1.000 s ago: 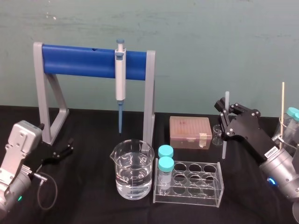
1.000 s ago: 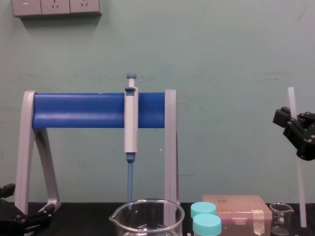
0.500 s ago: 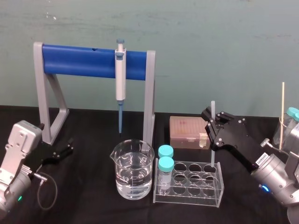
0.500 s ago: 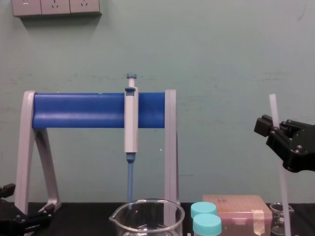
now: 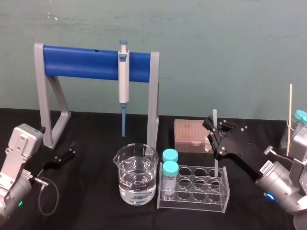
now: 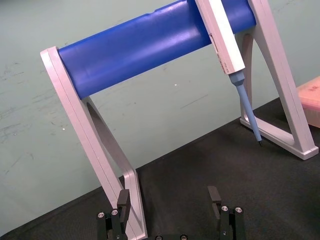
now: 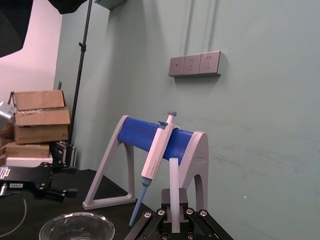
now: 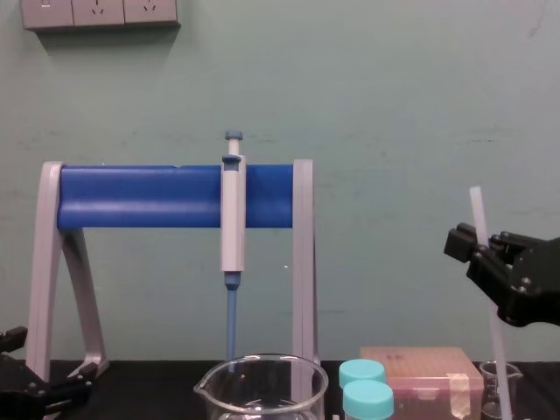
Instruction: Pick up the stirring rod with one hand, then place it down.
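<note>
1. While clamped on stirring rod (image 5: 215,116), treat R gripper (image 5: 214,127) as loaded, with fingers (image 7: 165,197) closed to rod thickness, one each side, gripping approx. upper third and leaving a short stub above.
2. Read rod attitude as near-upright w/ slight lean; prob. held so to keep lower end clear of glassware and to go down tip-first.
3. Locate rod's lower end at back-right corner of clear tube rack (image 5: 194,202). Cannot tell whether inside a well, behind rack, or touching anything.
4. Note neighbours: pink box (image 5: 189,134) behind rack, partly covered by R gripper in head view; capped vials (image 5: 169,163) in rack's left wells; large beaker (image 5: 136,177) w/ liquid just left of rack. Keep rod apart from all.
5. Judge pick-up as done and put-down as pending. Lower slowly and release only once supported; thin, smooth, prob. glass, so expect slip or roll if let go at a lean.
6. Leave L gripper (image 6: 169,200) parked low at table's left by stand (image 5: 86,62) foot, fingers wide apart w/ nothing between; single-arm job. Ignore pipette (image 5: 123,79) hanging on stand.
</note>
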